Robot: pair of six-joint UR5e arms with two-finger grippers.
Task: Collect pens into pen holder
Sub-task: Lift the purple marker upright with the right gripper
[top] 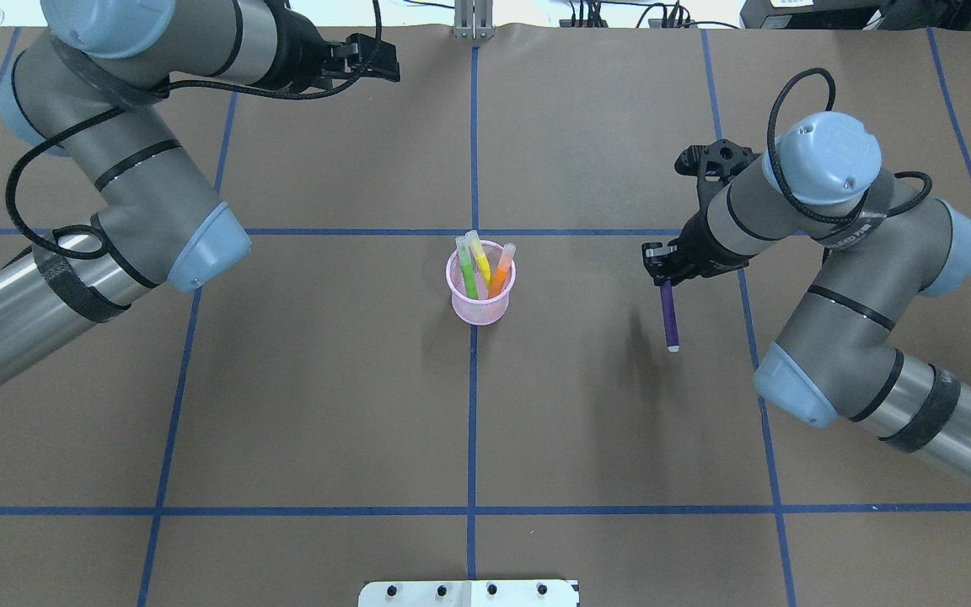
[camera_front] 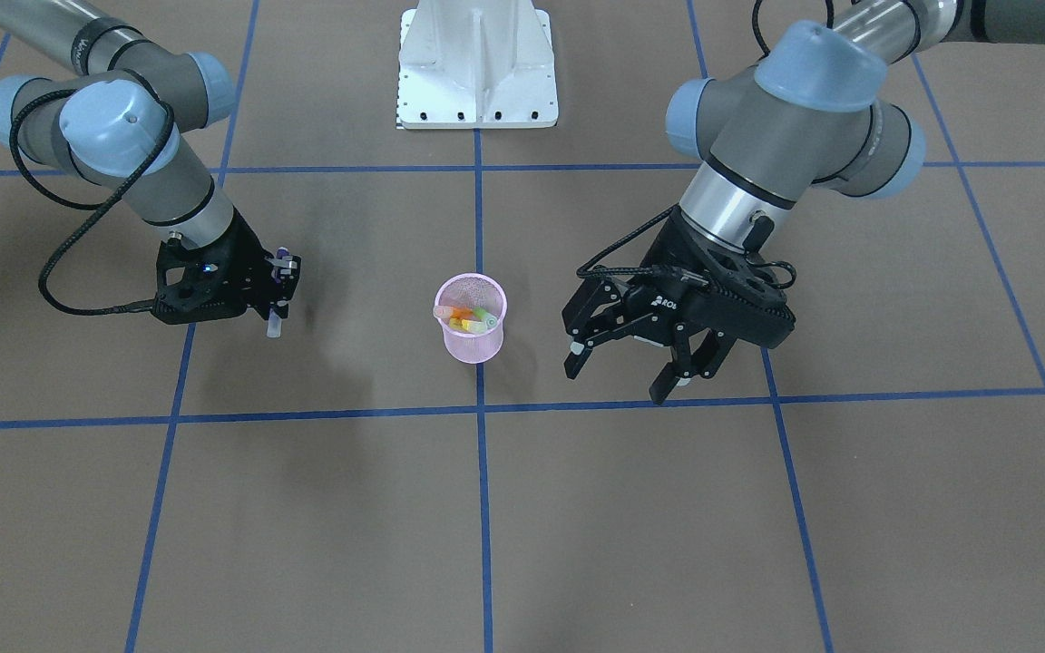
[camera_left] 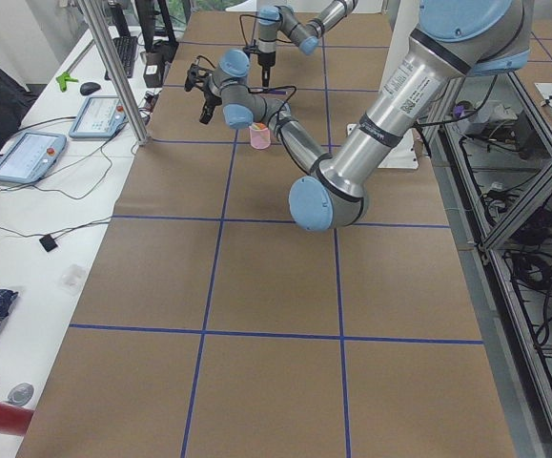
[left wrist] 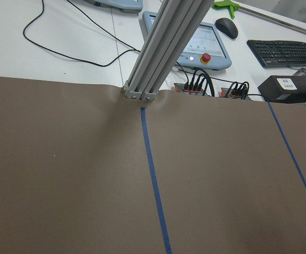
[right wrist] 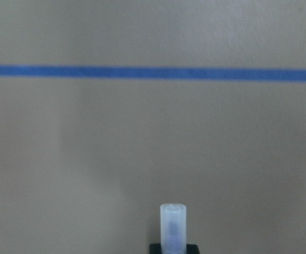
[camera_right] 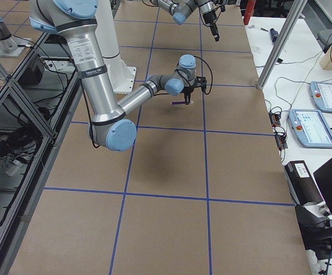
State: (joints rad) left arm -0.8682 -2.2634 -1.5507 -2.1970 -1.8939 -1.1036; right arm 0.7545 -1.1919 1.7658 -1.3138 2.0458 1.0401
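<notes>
Right now my right gripper (top: 664, 278) is clamped on the purple pen (top: 668, 316) at its capped end, well apart from the pink mesh pen holder (top: 477, 314). Left gripper (camera_front: 618, 376) jaws are wide and empty. The pen is probably light, stiff and slick, and may pivot. The wrist hides finger contact.

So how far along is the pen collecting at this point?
Mostly done. The green pen, yellow pen and orange pen already stand in the pen holder. The right gripper is shut on the purple pen, off to the cup's side. The left gripper hangs open and empty. Remaining: carry the purple pen over the holder and drop it in.
</notes>
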